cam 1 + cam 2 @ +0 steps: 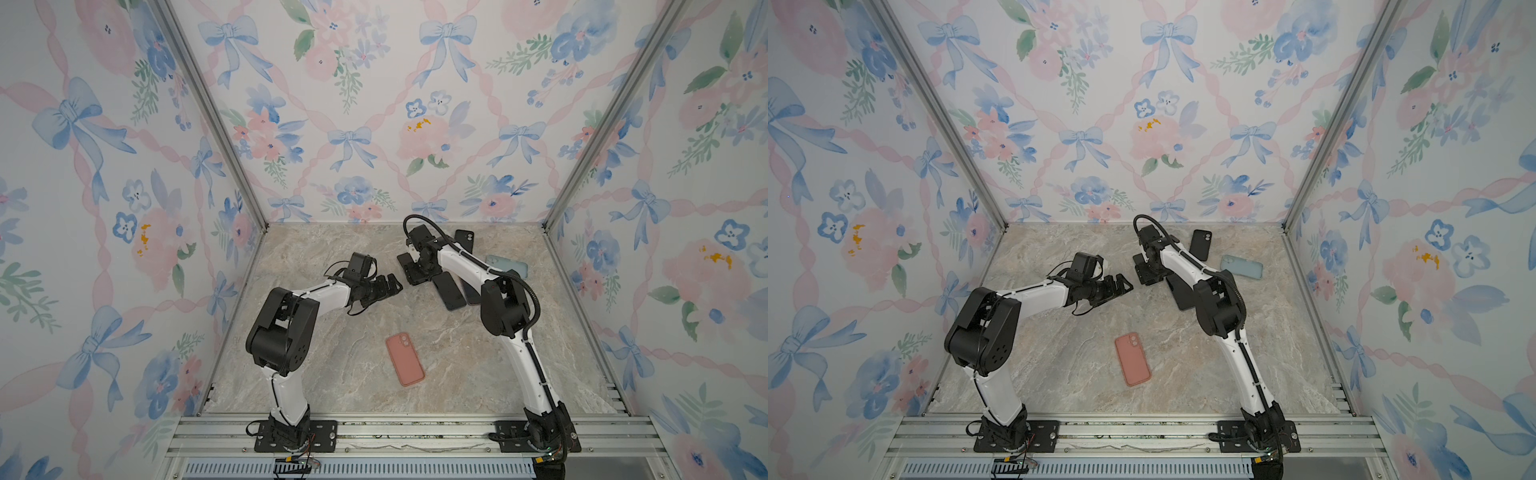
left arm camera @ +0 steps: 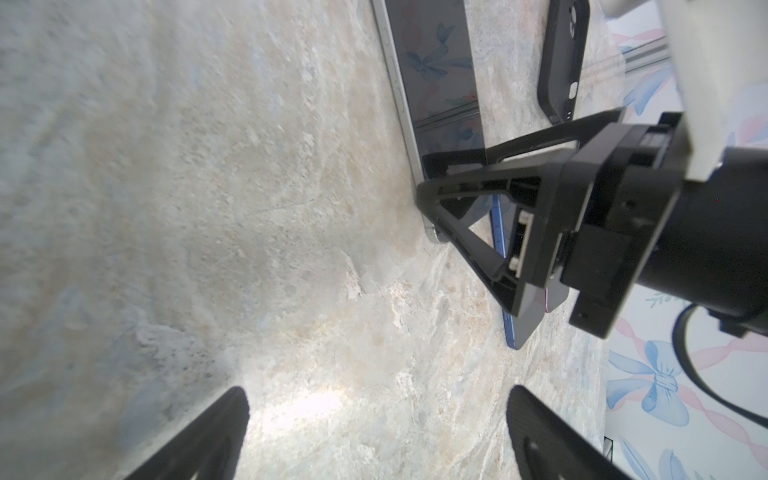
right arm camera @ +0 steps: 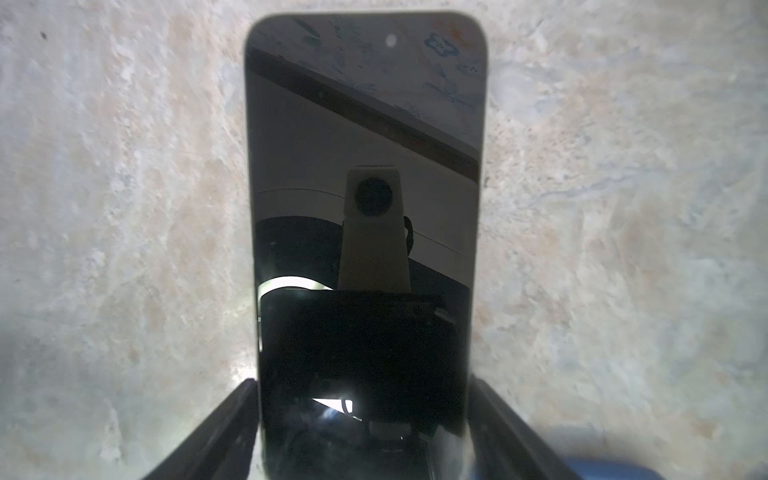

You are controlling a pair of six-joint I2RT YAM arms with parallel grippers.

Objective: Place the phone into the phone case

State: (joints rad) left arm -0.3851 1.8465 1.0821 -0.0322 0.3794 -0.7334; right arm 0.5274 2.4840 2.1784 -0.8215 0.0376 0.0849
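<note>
Two right gripper [image 3: 363, 386] jaws straddle the phone [image 3: 365, 166], flat on the table [image 3: 124, 208] just below centre of both top views, for pinching; whether they squeeze is unclear. Nearby the left gripper [image 1: 392, 283] hovers wide open, empty.

Phone [image 3: 365, 208]: silver-edged, dark screen up, flat on marble tabletop [image 1: 332, 374], uncased. Black phone case [image 1: 1201, 244]: flat, near phone but apart from it, toward rear, camera cutout at far end. Pale blue phone case [image 1: 1241, 266]: flat, near black one, further right. Salmon-pink phone case [image 1: 404, 358]: well apart, alone at front centre, back up, camera holes at far end.
</note>
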